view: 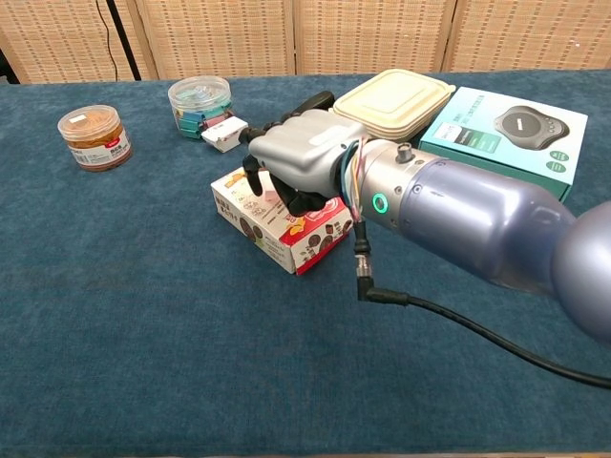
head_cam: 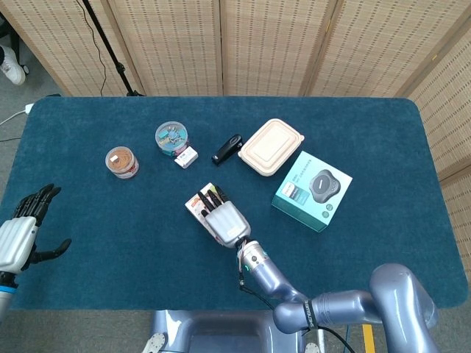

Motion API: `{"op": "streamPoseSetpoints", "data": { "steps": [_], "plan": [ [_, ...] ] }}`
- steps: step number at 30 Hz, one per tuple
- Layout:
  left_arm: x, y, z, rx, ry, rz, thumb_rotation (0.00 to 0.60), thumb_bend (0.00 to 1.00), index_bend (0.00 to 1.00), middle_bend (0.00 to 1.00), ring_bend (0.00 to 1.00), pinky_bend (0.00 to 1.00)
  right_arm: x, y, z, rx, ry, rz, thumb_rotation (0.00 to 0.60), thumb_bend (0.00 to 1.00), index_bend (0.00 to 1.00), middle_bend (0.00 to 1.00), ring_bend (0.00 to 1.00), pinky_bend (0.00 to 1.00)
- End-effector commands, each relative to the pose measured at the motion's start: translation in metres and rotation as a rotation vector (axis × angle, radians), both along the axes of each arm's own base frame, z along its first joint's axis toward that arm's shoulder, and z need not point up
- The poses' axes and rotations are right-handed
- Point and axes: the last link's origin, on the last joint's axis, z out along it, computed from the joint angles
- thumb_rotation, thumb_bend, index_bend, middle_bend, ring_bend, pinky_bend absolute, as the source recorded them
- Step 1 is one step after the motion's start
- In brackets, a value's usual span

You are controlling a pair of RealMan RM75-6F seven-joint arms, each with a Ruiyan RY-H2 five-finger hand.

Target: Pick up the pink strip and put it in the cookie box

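The cookie box [view: 286,231], white and red with chocolate cookie pictures, lies flat near the table's middle; in the head view the cookie box [head_cam: 196,204] shows only at its far-left end. My right hand [view: 298,157] hangs over its top with fingers curled down onto it, and from above the right hand [head_cam: 224,218] covers most of the box. A small pale pink strip [view: 273,197] peeks out under the fingertips on the box top; whether it is pinched is hidden. My left hand [head_cam: 23,229] hovers at the table's left edge, fingers spread, holding nothing.
An orange-filled jar [head_cam: 121,162] and a clear tub of clips [head_cam: 171,137] sit far left. A small white box [head_cam: 186,157], a black object [head_cam: 227,148], a beige lunchbox [head_cam: 271,146] and a teal carton [head_cam: 312,190] lie behind and right of the cookie box.
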Motion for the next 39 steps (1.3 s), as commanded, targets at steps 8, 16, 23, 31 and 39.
{"op": "streamPoseSetpoints", "data": {
  "steps": [8,16,23,31,39],
  "plan": [
    [0.002,-0.001,-0.002,0.0,0.005,-0.002,0.6,0.26,0.0,0.0,0.0,0.0,-0.006,0.002,-0.001,-0.007,0.016,0.015,0.6,1.0,0.32,0.0,0.0,0.0],
    [0.001,-0.001,-0.002,0.002,0.003,-0.001,0.6,0.26,0.0,0.0,0.0,0.0,-0.013,0.003,-0.006,-0.007,0.034,0.015,0.6,1.0,0.33,0.0,0.0,0.0],
    [0.001,-0.001,-0.001,0.0,0.001,0.0,0.6,0.26,0.0,0.0,0.0,0.0,-0.012,0.004,-0.006,-0.005,0.029,0.02,0.6,1.0,0.34,0.0,0.0,0.0],
    [0.001,-0.001,-0.002,-0.003,0.003,0.001,0.6,0.26,0.0,0.0,0.0,0.0,0.005,0.012,0.004,-0.012,-0.026,0.062,0.6,1.0,0.34,0.0,0.0,0.0],
    [0.0,-0.001,-0.001,-0.004,0.0,0.002,0.6,0.26,0.0,0.0,0.0,0.0,0.012,0.004,0.006,-0.025,-0.041,0.04,0.6,1.0,0.33,0.0,0.0,0.0]
  ]
}}
